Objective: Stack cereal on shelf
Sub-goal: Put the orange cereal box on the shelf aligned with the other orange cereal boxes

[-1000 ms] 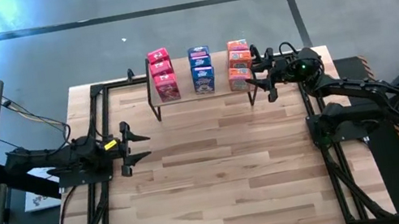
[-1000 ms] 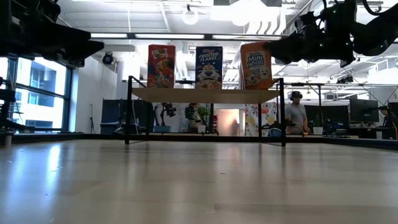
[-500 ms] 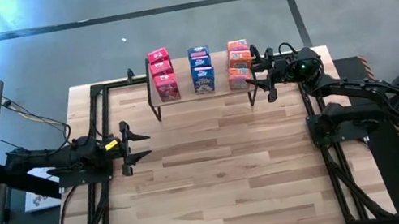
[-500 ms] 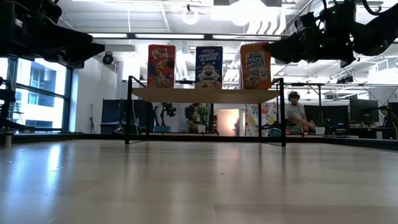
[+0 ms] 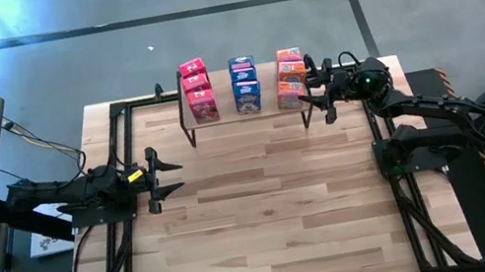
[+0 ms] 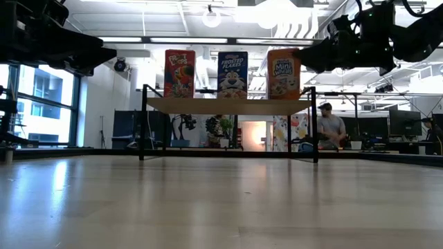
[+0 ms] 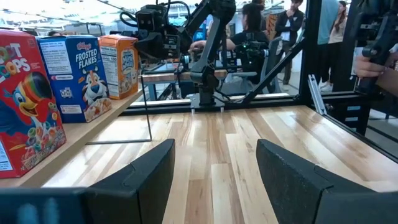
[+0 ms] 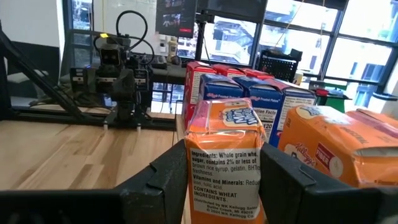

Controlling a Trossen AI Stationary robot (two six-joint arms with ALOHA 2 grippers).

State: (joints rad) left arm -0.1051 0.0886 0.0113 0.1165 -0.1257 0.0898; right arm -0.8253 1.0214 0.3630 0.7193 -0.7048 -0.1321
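One orange cereal box between right tool fingers.

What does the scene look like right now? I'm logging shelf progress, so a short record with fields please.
shelf: low rack at the table's far edge
cereal: red boxes, blue boxes and orange boxes in three rows on the shelf
right gripper: at the shelf's right end, fingers either side of the front orange box
left gripper: open, empty, over the table's left side
table: no boxes visible off the shelf
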